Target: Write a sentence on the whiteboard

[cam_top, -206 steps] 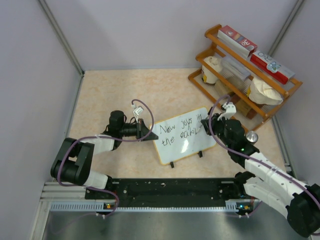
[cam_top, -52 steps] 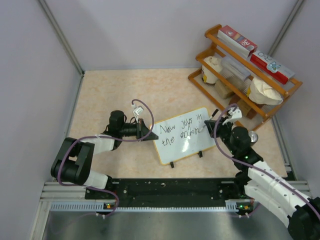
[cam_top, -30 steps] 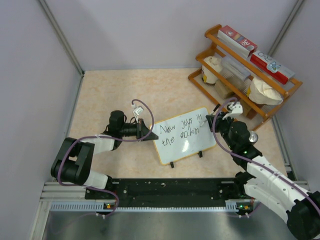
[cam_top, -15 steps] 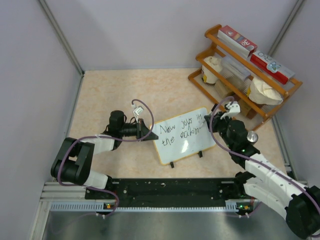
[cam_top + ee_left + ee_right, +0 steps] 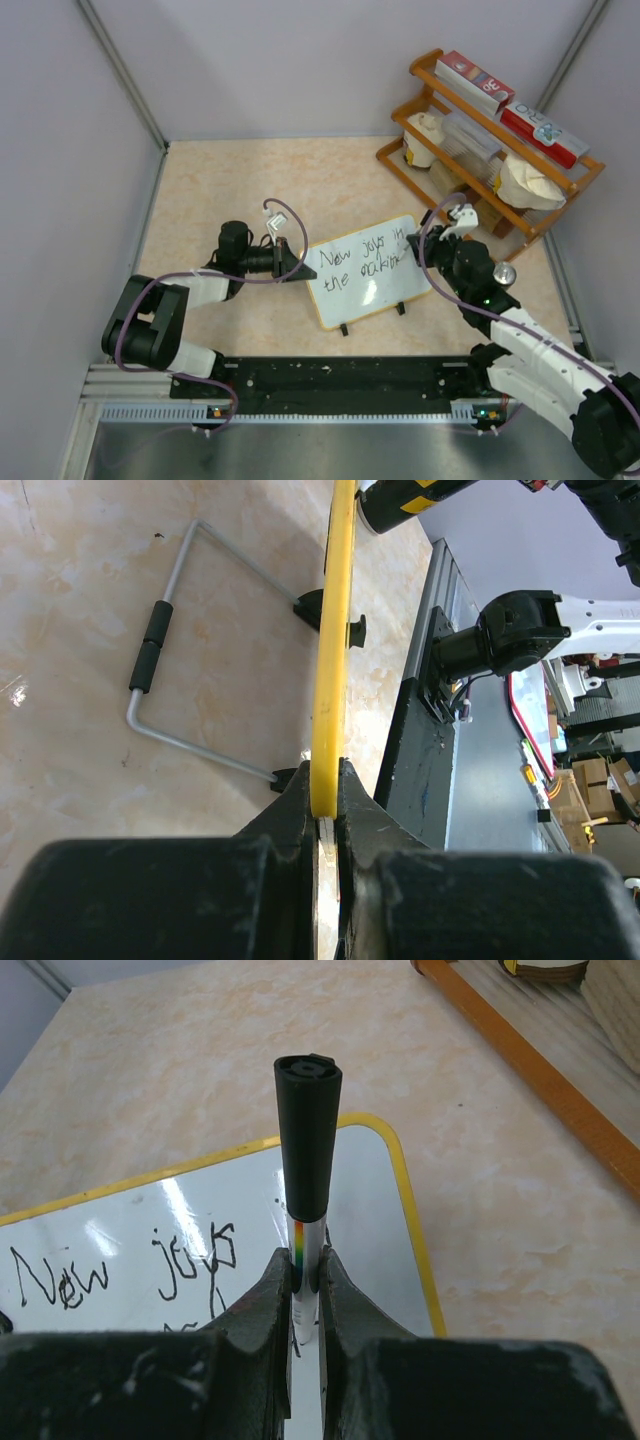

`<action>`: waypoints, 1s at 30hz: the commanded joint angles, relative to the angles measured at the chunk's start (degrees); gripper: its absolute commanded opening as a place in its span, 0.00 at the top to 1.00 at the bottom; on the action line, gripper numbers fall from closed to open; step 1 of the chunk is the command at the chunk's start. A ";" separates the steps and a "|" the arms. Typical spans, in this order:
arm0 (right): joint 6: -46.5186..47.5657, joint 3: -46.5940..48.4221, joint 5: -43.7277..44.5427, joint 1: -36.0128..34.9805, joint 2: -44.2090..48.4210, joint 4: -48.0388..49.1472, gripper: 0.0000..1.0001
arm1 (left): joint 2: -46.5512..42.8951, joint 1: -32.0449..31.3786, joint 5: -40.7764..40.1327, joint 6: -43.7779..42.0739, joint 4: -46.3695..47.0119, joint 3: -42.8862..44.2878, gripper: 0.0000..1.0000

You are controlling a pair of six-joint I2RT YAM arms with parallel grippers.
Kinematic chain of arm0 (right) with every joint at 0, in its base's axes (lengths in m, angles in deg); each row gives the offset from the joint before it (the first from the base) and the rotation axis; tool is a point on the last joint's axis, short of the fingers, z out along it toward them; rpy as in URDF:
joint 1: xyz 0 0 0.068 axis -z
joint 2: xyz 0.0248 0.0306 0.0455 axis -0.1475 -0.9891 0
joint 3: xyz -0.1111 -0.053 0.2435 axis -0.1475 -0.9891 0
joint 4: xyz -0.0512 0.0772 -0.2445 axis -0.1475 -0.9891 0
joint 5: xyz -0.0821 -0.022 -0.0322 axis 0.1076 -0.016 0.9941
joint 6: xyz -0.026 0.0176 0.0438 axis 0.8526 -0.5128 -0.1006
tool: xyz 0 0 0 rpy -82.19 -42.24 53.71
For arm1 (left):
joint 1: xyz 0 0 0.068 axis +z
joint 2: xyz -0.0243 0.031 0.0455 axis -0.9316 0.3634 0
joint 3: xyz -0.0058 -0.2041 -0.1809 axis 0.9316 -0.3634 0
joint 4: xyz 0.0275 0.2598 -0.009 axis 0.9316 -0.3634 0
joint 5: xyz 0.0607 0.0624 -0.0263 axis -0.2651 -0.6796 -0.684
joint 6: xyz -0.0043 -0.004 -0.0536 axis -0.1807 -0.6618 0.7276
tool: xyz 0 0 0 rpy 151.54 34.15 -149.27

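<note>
The whiteboard (image 5: 352, 290) stands tilted at the table's middle, with a thin yellow-tan frame and two black feet. It reads "New joys in the makin". My left gripper (image 5: 298, 262) is shut on the board's left edge; the left wrist view shows the yellow edge (image 5: 335, 630) pinched between the fingers of that gripper (image 5: 328, 800). My right gripper (image 5: 418, 252) is at the board's right end, shut on a black-capped marker (image 5: 308, 1150) that points down at the board (image 5: 120, 1230). The marker's pale lower end shows past the fingers (image 5: 262, 1310).
A wooden shelf rack (image 5: 490, 210) stands at the back right with red boxes and cream bowls, close to my right arm. The board's wire stand (image 5: 190, 650) lies on the table behind it. A black rail (image 5: 340, 380) runs along the near edge.
The second line of writing has grown at its right end. My right gripper shifted only a little, staying at the board's right end. The left gripper has not moved.
</note>
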 commanded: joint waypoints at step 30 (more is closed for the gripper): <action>0.05 3.84 4.87 0.92 -0.22 0.75 1.00 | 0.63 -0.09 -1.37 -4.93 1.43 0.55 1.00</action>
